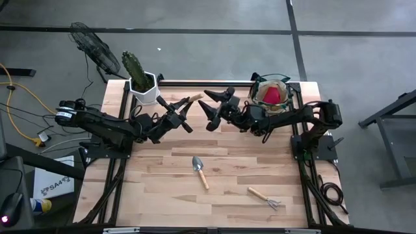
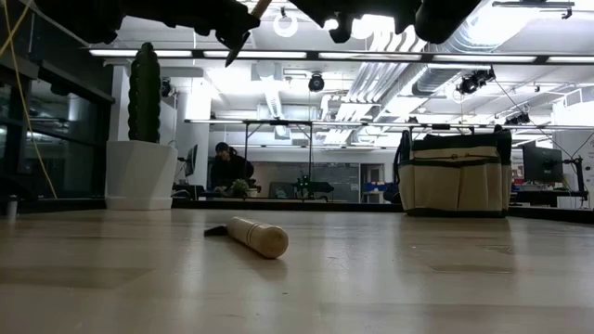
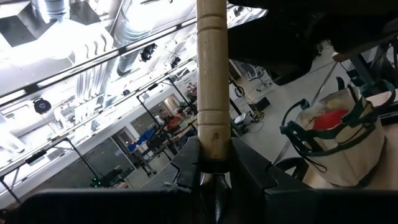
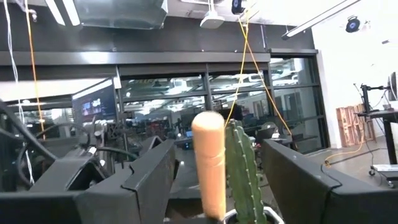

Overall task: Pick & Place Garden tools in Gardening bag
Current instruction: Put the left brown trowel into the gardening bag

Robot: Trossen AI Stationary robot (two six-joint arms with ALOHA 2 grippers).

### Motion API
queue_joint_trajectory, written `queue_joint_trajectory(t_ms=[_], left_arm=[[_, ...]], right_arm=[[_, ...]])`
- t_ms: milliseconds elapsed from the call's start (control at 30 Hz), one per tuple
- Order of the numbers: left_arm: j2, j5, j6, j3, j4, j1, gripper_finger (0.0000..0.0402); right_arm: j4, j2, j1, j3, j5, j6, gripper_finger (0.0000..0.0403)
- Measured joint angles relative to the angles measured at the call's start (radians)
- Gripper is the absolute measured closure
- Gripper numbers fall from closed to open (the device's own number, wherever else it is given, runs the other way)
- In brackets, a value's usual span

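My left gripper [image 1: 177, 110], above the table's far middle, is shut on a trowel with a wooden handle [image 1: 190, 101]. The handle points toward the table's right edge. My right gripper [image 1: 211, 107] is open and faces it. The handle's free end [image 4: 208, 134] stands in front of the gap between the right fingers, touching neither. The tan gardening bag [image 1: 272, 94] stands on the far right of the table, with a red glove-like piece [image 1: 273, 96] inside. A second trowel [image 1: 200, 171] and a rake [image 1: 265, 197] lie flat on the table. My left gripper pinches the trowel between its two fingers at the handle's blade end [image 3: 214, 163], where the wood meets the dark metal neck. The handle runs forward out of the fingers, along them. The trowel is lifted clear of the table, roughly level, with its free end toward my right gripper.
A white hexagonal pot with a cactus [image 1: 144, 88] stands at the far left, just behind my left arm. The second trowel's handle [image 2: 258, 237] lies in the middle of the table. The table's near half holds only that trowel and the rake.
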Motion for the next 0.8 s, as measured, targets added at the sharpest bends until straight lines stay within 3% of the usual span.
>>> queue_joint_trajectory(t_ms=[433,800], left_arm=[[0.000,0.014,-0.001,0.000,-0.003,0.000,0.0353],[0.000,0.047,-0.013,0.000,-0.003,0.011,0.0353]], right_arm=[[0.022,0.000,-0.032,0.000,-0.056,0.038,0.0174],[0.016,0.000,-0.032,0.000,-0.106,0.037,0.0227]])
